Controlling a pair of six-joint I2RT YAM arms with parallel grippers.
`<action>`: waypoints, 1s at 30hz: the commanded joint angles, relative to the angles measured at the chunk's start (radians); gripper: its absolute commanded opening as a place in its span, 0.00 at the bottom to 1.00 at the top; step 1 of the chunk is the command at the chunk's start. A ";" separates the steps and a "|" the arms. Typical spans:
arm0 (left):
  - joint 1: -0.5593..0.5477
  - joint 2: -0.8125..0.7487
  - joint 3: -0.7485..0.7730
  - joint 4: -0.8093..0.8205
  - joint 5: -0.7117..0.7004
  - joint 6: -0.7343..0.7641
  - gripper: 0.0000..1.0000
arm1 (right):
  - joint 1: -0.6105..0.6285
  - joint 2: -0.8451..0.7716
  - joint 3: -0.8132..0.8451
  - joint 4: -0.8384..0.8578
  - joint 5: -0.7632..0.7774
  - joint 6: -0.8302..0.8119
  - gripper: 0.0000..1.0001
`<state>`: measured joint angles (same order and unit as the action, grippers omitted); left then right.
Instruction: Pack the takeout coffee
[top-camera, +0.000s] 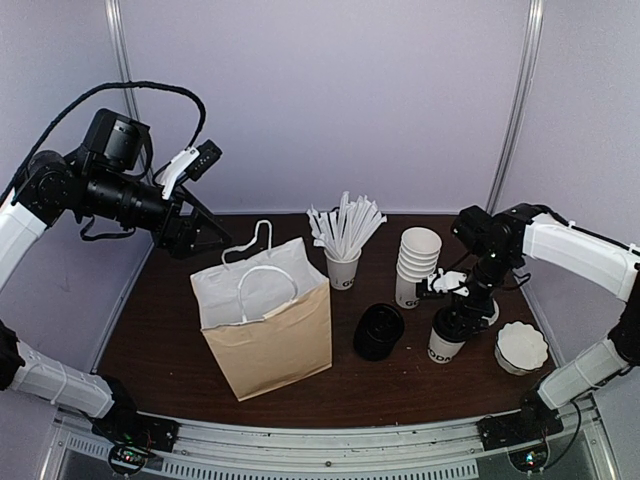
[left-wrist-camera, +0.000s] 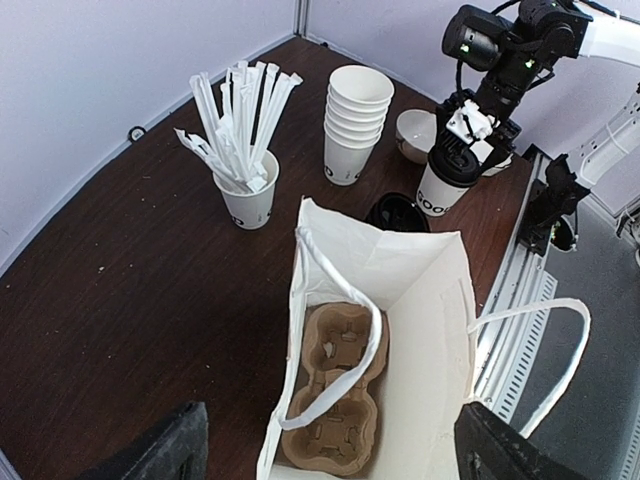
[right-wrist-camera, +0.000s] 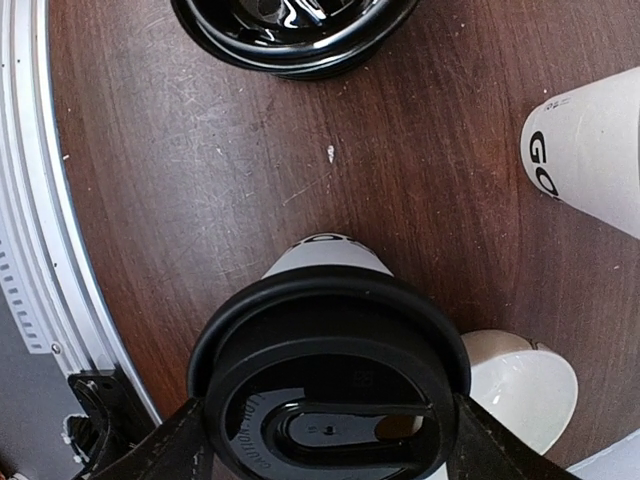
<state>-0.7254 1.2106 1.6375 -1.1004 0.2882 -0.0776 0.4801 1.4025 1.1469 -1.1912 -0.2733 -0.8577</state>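
Note:
The takeout coffee (top-camera: 446, 338) (left-wrist-camera: 443, 188) (right-wrist-camera: 330, 300), a white cup with dark lettering and a black dome lid, stands on the table at the right. My right gripper (top-camera: 456, 312) (right-wrist-camera: 325, 440) is directly above it. Its fingers (right-wrist-camera: 165, 445) rest against the lid's two sides with no gap showing. The paper bag (top-camera: 272, 345) (left-wrist-camera: 425, 300) stands open at the centre left, with a brown cup carrier (left-wrist-camera: 335, 395) on its bottom. High over the bag's mouth hangs my left gripper (top-camera: 207, 236) (left-wrist-camera: 325, 455), open and empty.
A lidless cup of white sticks (top-camera: 343, 262) and a stack of lidless white cups (top-camera: 416, 262) stand behind the coffee. Black lids (top-camera: 379, 331) are stacked between bag and coffee. A white fluted bowl (top-camera: 522, 347) sits at the far right, near the table edge.

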 joint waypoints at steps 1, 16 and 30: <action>0.006 0.003 0.000 0.015 -0.009 0.004 0.89 | 0.006 0.009 -0.017 0.018 0.019 0.011 0.70; 0.004 0.006 -0.059 -0.154 0.130 0.126 0.87 | 0.063 -0.109 0.283 -0.190 -0.165 0.085 0.55; -0.002 0.135 -0.029 -0.097 -0.002 0.145 0.76 | 0.107 -0.115 0.378 -0.210 -0.209 0.113 0.56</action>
<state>-0.7265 1.2972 1.5784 -1.2564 0.2619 0.0345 0.5785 1.2991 1.5139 -1.3869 -0.4580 -0.7559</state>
